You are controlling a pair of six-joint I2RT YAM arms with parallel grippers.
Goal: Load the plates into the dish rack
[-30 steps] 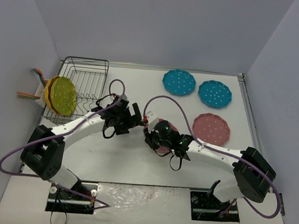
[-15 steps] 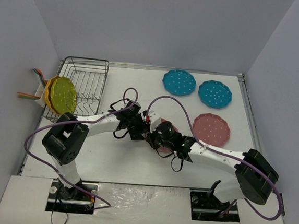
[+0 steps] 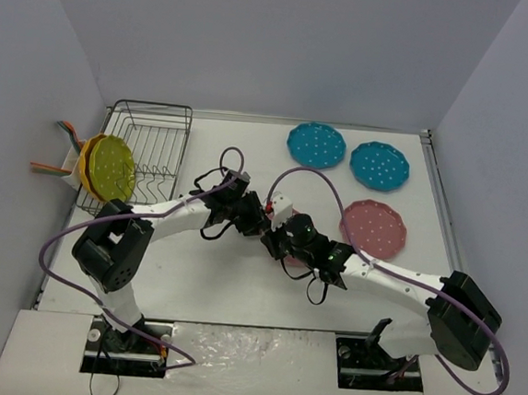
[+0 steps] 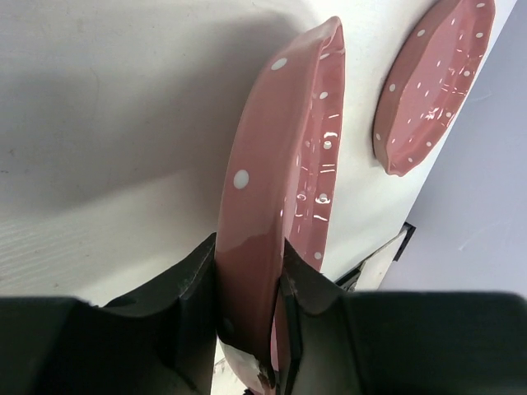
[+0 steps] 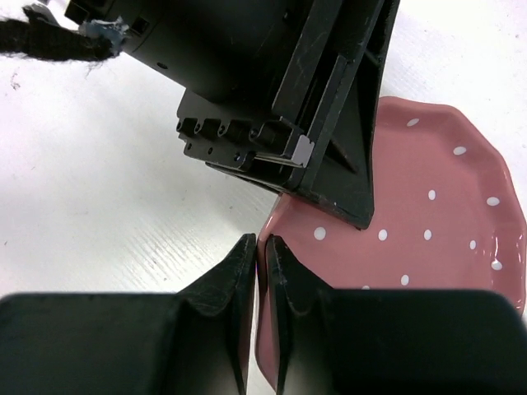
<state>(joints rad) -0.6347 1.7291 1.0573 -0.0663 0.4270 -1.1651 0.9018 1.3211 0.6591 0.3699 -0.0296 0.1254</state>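
Top cam: high, behind arm bases (image 3: pixel 128 345), looking down over whole table (image 3: pixel 228 291). L + R wrist cams: v. close, sighting along own fingers (image 4: pixel 191 304). All three share pink plate (image 4: pixel 276 189) between fingertips.

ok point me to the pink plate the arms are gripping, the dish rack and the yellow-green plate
gripped pink plate (image 5: pixel 449 276): right wrist view, dotted inner face
dish rack (image 3: pixel 157 147): top external view, bare wire floor
yellow-green plate (image 3: pixel 112 168): top external view, middle of its face
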